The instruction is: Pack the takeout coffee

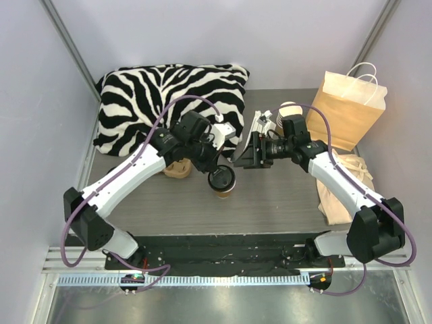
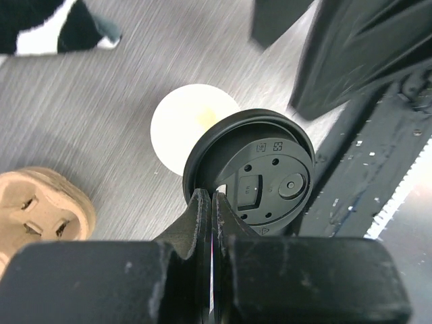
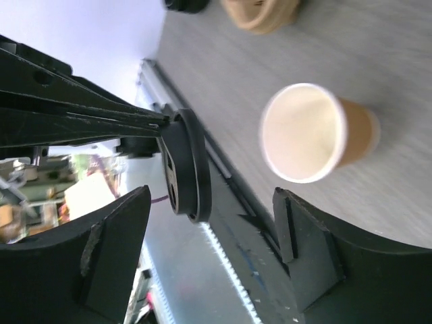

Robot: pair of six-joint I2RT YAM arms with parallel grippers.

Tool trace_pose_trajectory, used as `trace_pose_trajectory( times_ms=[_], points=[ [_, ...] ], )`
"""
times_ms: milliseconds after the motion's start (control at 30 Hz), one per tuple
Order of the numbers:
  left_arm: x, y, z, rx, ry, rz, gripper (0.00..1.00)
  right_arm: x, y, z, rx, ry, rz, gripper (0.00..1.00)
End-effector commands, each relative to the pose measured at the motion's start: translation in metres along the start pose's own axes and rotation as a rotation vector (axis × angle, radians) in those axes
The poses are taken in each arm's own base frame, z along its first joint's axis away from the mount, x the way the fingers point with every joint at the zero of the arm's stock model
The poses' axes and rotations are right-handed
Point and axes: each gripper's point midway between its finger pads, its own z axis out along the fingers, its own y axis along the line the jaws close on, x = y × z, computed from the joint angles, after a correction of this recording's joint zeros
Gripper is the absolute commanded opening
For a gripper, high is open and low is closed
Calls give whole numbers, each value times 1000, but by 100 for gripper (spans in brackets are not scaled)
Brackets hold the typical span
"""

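We see the left gripper (image 2: 211, 202) pinching the lid (image 2: 263, 169) near the open cup (image 2: 183, 125); the right gripper (image 3: 212, 209) stands wide.

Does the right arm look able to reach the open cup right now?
Probably yes: the right gripper is open facing the open cup, though the lid in the left gripper hangs close.
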Motion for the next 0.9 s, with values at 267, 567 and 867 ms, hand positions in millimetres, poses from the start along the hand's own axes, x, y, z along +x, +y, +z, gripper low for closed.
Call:
trace_pose_trajectory(
  times_ms=[267,567,867],
  points=[
    [20,26,51,-86,121,-101,0,-6,-21,-24,104,-78,-24,39],
    [24,33,70,-106,140,-126,0,2,-32,-9,44,-103,85,22],
    [22,41,79,-117,143,-122,0,12,-37,0,23,-87,119,15]
  ],
)
